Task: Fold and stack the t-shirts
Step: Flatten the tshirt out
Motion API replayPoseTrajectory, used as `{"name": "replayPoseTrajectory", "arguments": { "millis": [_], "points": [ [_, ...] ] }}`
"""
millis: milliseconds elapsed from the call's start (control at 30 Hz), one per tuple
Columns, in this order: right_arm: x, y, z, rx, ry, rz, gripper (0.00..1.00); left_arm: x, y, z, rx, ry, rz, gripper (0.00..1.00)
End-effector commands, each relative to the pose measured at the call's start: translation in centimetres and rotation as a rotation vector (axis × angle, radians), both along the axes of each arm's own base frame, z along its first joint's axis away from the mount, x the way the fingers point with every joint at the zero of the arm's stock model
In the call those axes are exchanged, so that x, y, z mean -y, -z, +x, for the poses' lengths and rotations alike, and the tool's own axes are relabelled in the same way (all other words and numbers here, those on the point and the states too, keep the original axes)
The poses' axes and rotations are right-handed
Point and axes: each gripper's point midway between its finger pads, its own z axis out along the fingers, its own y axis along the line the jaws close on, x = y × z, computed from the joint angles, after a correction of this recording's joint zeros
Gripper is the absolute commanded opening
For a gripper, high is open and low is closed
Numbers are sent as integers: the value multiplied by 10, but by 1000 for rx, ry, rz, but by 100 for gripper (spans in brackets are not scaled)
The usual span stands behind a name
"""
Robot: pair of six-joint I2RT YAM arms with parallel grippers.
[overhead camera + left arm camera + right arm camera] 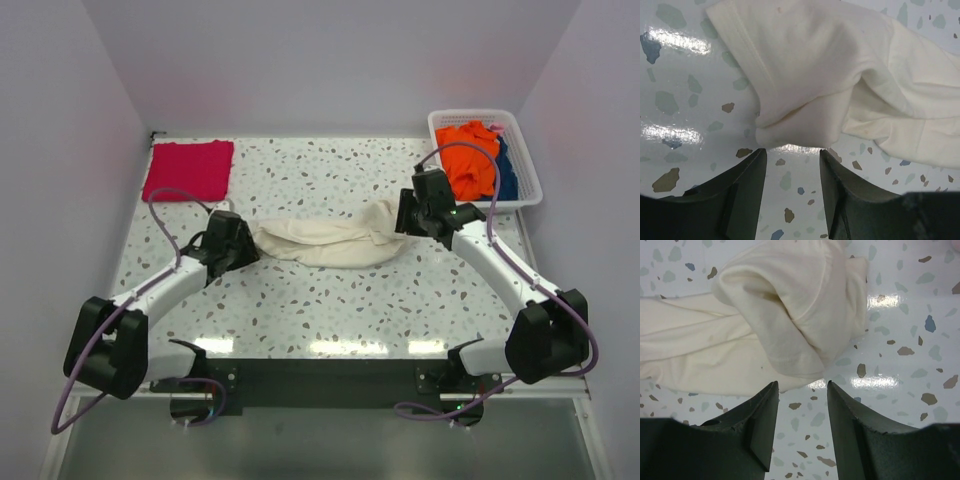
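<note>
White walls close off a speckled table [330, 320] on three sides. At its far right corner sits a white basket [524, 150] holding a heap of orange cloth [468, 160] with blue cloth [506, 175] against its right side. At the far left lies the crimson shirt [188, 170], folded into a flat rectangle, well apart from everything else.

The cream shirt [325, 240] lies mid-table, bunched into a long roll running left to right between the two grippers. The left arm [160, 285] reaches from its near-left base, elbow low by the table edge, forearm angled in toward the centre, so that the left gripper [235, 243] meets the roll's left end. The right arm [495, 265] mirrors it from the near right, with the right gripper [405, 215] at the roll's right end, near the basket.

From above, both grippers hide their own fingers. The wrist cameras show them. The left gripper [790, 152] has its jaws parted with bare table between them, and a hemmed fold of the cream shirt [830, 65] lies just beyond the tips, not pinched. The right gripper [801, 385] is likewise parted over bare table, and a rounded bundle of the shirt [780, 315] sits just past its tips, ungripped.
</note>
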Motion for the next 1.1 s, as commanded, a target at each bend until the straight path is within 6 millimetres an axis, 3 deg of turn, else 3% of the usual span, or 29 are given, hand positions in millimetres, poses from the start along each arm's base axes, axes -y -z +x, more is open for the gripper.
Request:
{"name": "replayPoseTrajectory", "arguments": {
  "millis": [0,233,533,633,933,1067],
  "points": [
    [-7,-5,5,33,-23,18,47,1,-4,23,70,-31,-13,52],
    [-6,-4,5,34,-25,13,47,3,7,31,50,-40,-5,47],
    [-10,-3,7,32,-33,30,48,-11,16,30,44,-80,61,44],
    [-15,-5,8,33,-44,43,47,-5,17,33,50,-68,34,40],
    [-21,3,8,21,-64,-22,47,7,5,38,79,-28,-14,11],
    [-13,13,11,8,-43,-82,47,10,-15,40,114,-17,-33,0]
  ]
}}
